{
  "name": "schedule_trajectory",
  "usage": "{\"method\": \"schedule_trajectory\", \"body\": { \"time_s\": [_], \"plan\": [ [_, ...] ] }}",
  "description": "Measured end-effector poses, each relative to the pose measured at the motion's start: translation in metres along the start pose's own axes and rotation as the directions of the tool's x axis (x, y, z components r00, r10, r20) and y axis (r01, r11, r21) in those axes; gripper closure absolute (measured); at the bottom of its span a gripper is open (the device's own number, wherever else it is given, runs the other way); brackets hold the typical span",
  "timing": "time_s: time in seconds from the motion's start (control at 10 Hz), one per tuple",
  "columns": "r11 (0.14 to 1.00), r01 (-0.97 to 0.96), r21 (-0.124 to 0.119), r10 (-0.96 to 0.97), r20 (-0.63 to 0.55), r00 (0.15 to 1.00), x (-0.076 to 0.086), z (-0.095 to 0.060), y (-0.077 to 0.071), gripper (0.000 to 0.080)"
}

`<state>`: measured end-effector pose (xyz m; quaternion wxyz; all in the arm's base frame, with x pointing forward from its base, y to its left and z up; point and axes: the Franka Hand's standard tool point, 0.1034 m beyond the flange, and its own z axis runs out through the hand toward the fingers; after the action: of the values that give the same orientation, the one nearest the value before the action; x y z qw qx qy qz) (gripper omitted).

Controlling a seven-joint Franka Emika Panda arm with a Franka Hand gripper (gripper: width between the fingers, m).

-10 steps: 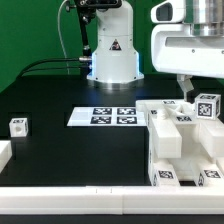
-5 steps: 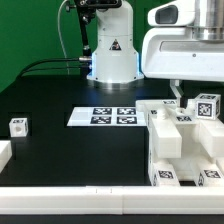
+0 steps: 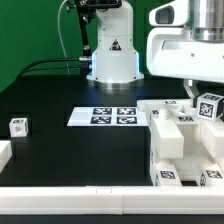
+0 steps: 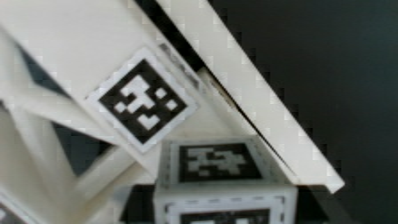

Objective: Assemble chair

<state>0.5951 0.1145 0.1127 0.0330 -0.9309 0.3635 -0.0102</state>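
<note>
Gripper [image 3: 188,97], grip state indiscernible, above grouped white plastic tagged chair slabs [image 3: 172,140]; small white tagged block [image 3: 17,126] well apart, apparently unjoined.

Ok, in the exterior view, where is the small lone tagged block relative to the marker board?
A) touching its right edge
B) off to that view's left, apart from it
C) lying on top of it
B: the small tagged block sits alone on the black table toward the exterior view's left, with bare tabletop between it and the marker board.

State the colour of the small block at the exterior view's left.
Small block: white with black-and-white markings; exterior view.
</note>
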Motion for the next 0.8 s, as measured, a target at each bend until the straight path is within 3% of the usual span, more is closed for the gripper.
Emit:
{"method": "schedule_trajectory", "body": {
  "time_s": [0.2, 0.5, 0.8],
  "plan": [
    [0.974, -0.228, 0.016, 0.227, 0.016, 0.974, 0.0003, 0.0000, -0.0003, 0.0522],
    [0.827, -0.562, 0.033, 0.561, 0.022, 0.827, -0.0021, 0.0003, -0.0039, 0.0522],
    [0.738, -0.673, 0.040, 0.673, 0.030, 0.739, -0.0043, -0.0001, -0.0072, 0.0521]
  ]
}}
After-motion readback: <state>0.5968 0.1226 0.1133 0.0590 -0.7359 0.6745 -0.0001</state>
